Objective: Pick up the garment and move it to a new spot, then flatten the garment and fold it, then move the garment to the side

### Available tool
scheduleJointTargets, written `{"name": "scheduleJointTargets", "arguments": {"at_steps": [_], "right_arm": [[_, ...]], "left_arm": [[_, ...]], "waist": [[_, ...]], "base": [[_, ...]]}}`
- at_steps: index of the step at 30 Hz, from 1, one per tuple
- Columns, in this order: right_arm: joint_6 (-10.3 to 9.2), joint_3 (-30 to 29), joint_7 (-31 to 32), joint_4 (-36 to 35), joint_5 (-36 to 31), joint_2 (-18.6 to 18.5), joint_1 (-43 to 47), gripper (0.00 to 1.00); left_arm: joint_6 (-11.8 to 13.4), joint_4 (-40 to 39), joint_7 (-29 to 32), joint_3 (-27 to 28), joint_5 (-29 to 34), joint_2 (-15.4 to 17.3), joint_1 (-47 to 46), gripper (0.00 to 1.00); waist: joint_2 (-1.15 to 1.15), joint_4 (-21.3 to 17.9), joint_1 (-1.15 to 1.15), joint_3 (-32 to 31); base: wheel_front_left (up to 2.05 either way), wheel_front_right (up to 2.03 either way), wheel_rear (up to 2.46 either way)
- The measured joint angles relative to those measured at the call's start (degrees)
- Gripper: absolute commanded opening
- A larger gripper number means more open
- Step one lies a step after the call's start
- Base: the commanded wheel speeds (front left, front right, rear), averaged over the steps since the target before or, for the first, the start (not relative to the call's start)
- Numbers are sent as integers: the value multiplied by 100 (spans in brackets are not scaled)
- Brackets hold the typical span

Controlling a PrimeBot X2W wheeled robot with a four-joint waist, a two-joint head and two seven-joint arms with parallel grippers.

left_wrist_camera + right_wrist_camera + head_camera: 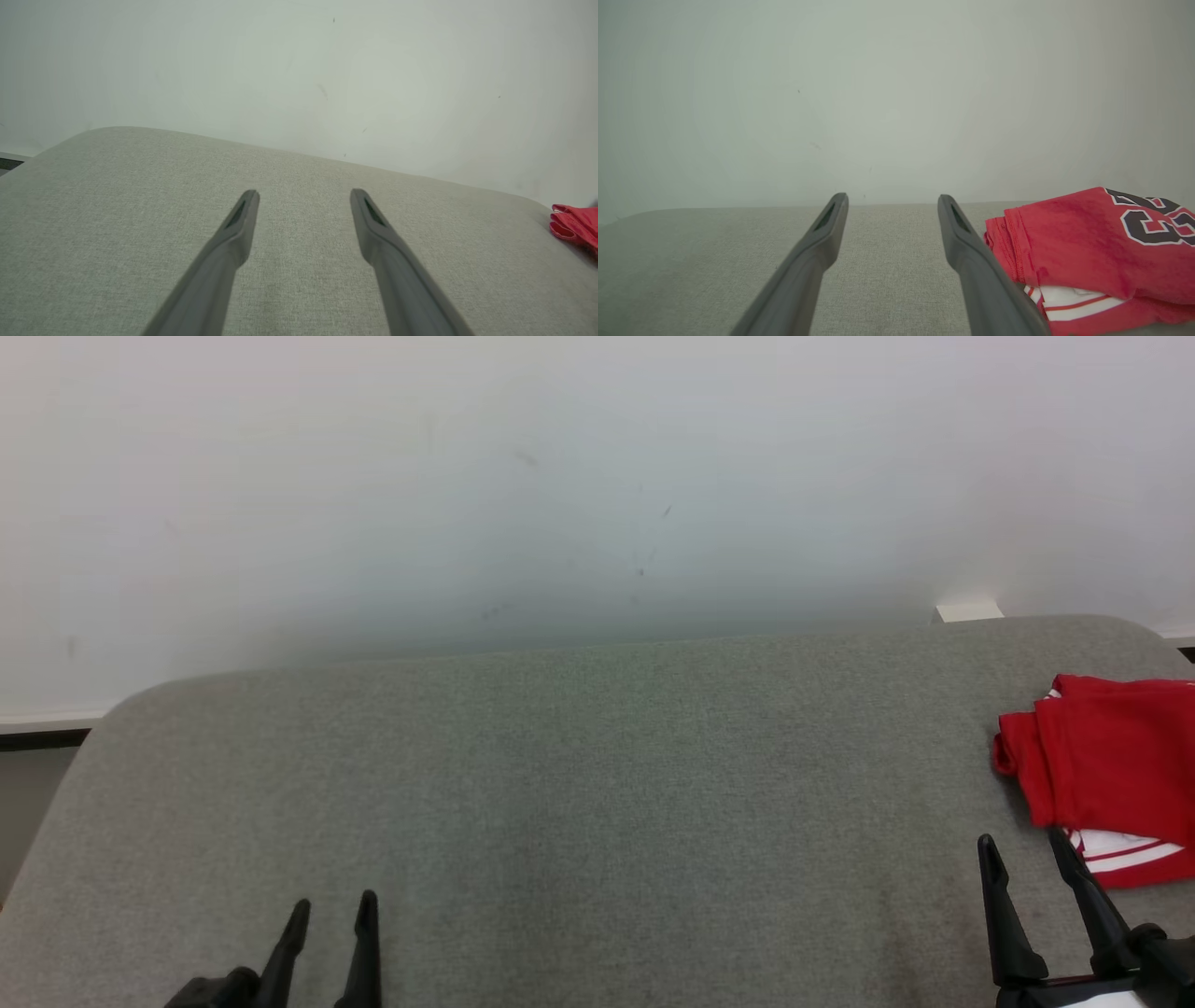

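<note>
Head view: red garment (pixel 1111 756) sits at the right edge of the frame on the grey padded table (pixel 560 784), stacked in a compact multi-layer bundle, white striped trim at its lower edge, part of it cut off by the frame. Left gripper (pixel 334 899) at lower left, fingers apart, nothing between them, well apart from the cloth. Right gripper (pixel 1019 837) at lower right, fingers spread and empty, tips just beside the garment's lower left corner; can't confirm contact from here. Left wrist view: left gripper (pixel 304 191) spread wide over bare table fabric, a sliver of the garment (pixel 577 224) at the far right edge. Right wrist view: right gripper (pixel 892 196) released, only table fabric between the fingers; garment (pixel 1087 242) at lower right, just beside the right-hand finger, dark number print (pixel 1153 219) on top, layers stacked but edges a bit rumpled. Status call: garment reads as folded and parked at the side, both arms holding nothing, so pick, flatten, fold and side move all look done. Left, if anything: tidy the fold; otherwise I'd mark it complete.
</note>
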Motion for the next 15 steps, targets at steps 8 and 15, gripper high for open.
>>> {"name": "scheduleJointTargets", "arguments": {"at_steps": [8,15], "right_arm": [[0,54,-21,75,18,-16,-20,100],[0,93,-25,121,42,-9,-21,100]], "left_arm": [[-19,-26,0,-18,38,-11,-18,100],[-20,-32,0,5,56,-13,-17,100]], "waist": [[0,-36,0,4],[0,-58,0,24]], "base": [[0,0,0],[0,0,0]]}}
